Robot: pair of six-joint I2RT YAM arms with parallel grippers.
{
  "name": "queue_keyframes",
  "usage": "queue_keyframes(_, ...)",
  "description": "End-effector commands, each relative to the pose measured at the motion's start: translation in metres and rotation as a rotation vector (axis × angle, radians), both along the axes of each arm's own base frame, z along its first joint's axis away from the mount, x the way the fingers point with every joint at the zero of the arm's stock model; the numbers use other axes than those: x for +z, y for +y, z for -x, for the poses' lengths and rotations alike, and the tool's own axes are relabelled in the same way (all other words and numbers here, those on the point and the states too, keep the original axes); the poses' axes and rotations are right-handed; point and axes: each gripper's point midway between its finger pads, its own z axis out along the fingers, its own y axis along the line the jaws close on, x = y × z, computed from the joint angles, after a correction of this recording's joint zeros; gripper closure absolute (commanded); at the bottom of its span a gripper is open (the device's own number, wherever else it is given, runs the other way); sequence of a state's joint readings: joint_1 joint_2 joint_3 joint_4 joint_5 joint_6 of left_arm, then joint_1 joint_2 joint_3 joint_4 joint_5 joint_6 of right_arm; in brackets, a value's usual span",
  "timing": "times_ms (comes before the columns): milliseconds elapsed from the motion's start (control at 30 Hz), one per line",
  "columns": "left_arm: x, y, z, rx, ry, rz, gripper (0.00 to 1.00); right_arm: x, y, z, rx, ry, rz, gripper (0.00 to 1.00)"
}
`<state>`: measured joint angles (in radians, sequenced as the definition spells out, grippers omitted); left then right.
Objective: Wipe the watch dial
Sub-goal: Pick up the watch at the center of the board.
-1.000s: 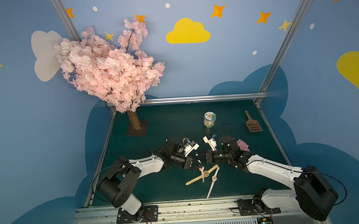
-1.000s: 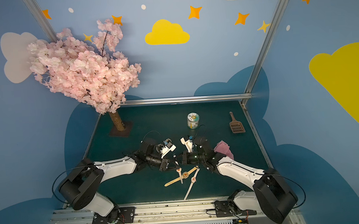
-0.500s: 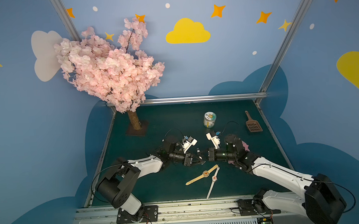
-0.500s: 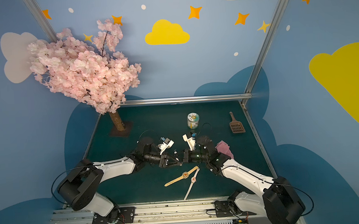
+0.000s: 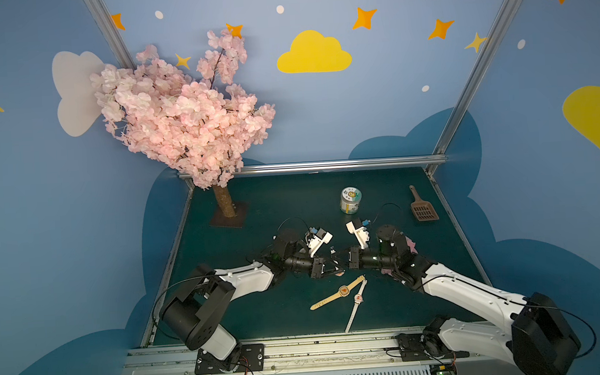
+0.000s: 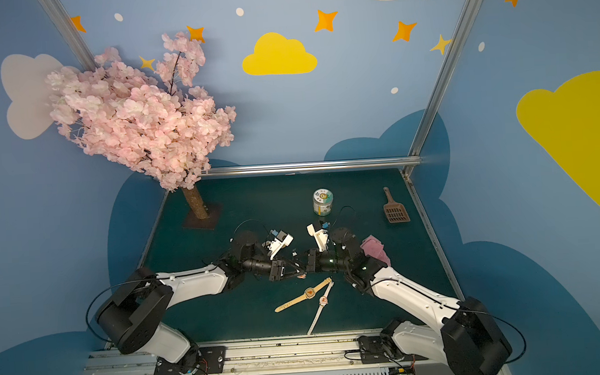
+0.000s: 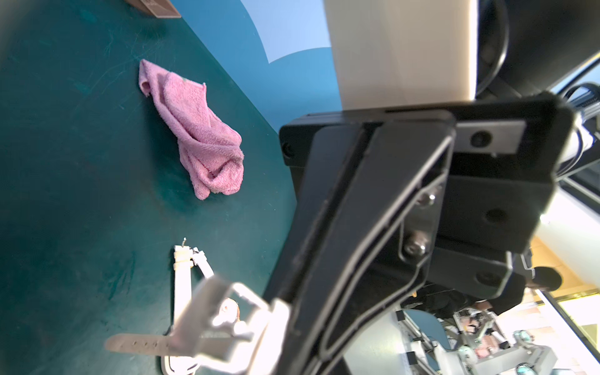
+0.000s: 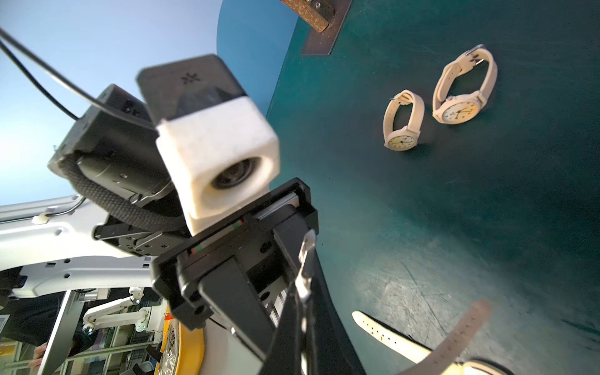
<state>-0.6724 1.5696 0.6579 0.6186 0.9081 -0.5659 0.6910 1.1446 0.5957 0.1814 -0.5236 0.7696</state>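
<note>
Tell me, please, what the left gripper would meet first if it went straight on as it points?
Most likely the right gripper, shut and facing it tip to tip; depth is hard to judge.

Table (image 5: 263,305), tan watch (image 5: 344,291), white watch (image 5: 358,298), cloth (image 6: 373,245), jar (image 5: 350,200), scoop (image 5: 424,212), tree (image 5: 225,202)
</note>
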Motion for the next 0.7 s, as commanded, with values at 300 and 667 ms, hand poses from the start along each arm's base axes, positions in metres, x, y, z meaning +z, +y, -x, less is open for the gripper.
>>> queue_keyframes(300, 0.0118, 0.0008, -0.002, 0.03, -0.047, 0.017, 0.76, -0.004, -0.0025, 0.0037, -0.01, -0.005, 0.015, 1.0)
queue_keyframes(667, 0.0074, -0.0029, 0.0032, 0.011, -0.045, 0.01, 0.9, -0.0068, -0.0038, 0.0014, -0.028, 0.002, 0.024, 1.0)
